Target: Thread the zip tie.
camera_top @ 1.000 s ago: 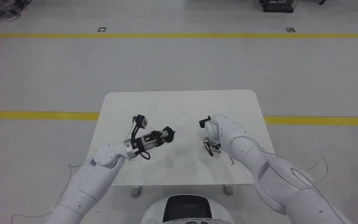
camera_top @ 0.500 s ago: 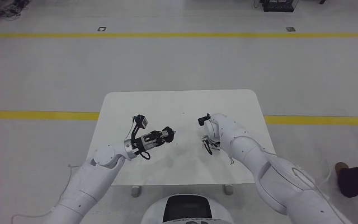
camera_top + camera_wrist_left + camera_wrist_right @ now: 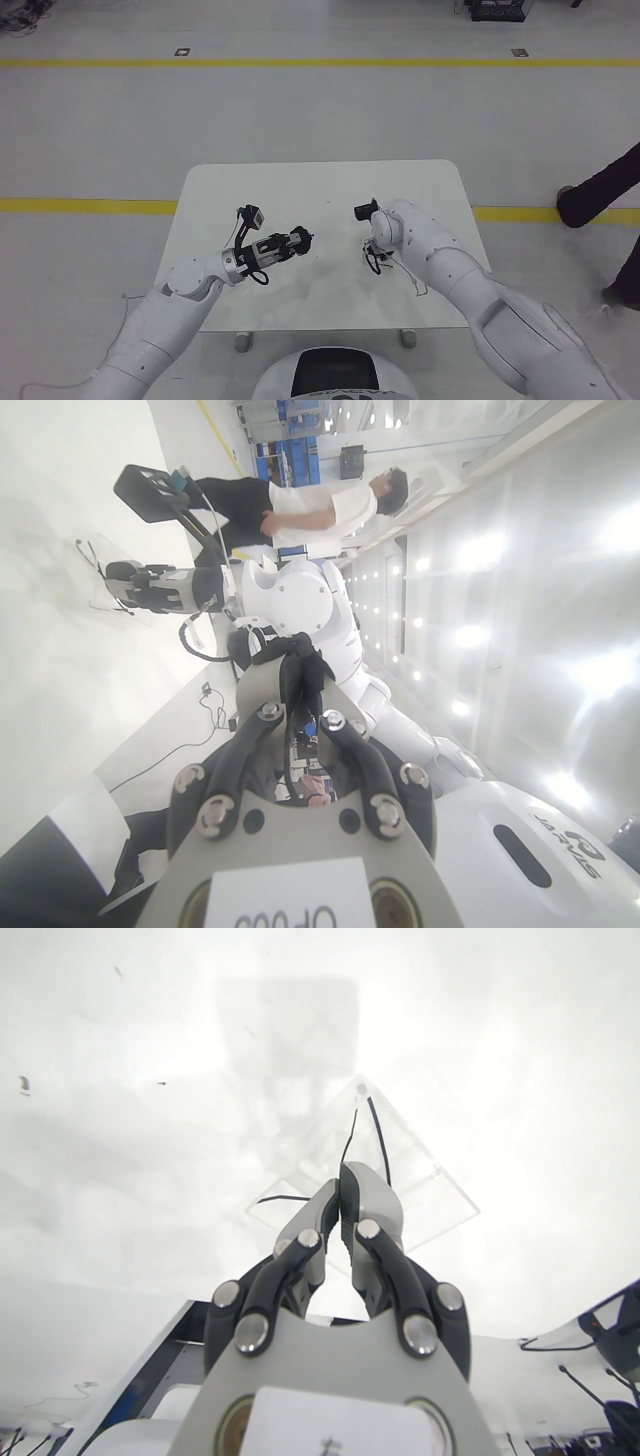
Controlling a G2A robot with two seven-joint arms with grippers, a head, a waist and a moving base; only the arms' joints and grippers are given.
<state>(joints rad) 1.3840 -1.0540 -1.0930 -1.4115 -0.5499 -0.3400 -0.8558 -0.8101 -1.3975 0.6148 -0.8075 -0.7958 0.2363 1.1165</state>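
Right gripper (image 3: 340, 1188): arm bent down to the worktop (image 3: 300, 185) right of centre, fingers pressed together on the black zip tie (image 3: 349, 1138), whose strand runs to a corner hole of a clear plate (image 3: 435, 1200) lying there. Left gripper (image 3: 304, 238): forearm level above mid-worktop, pointing toward the right arm, clamped on a small black piece (image 3: 300, 670).

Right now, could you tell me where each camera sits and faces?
Top view: above the arms, looking down at the table; both arms show.
Left wrist view: on that wrist, facing across at the right tool; own left tool, shut on a black piece, in front.
Right wrist view: on that wrist, facing down at the zip tie its tool grips.
Shared: both wrist views show the right tool.
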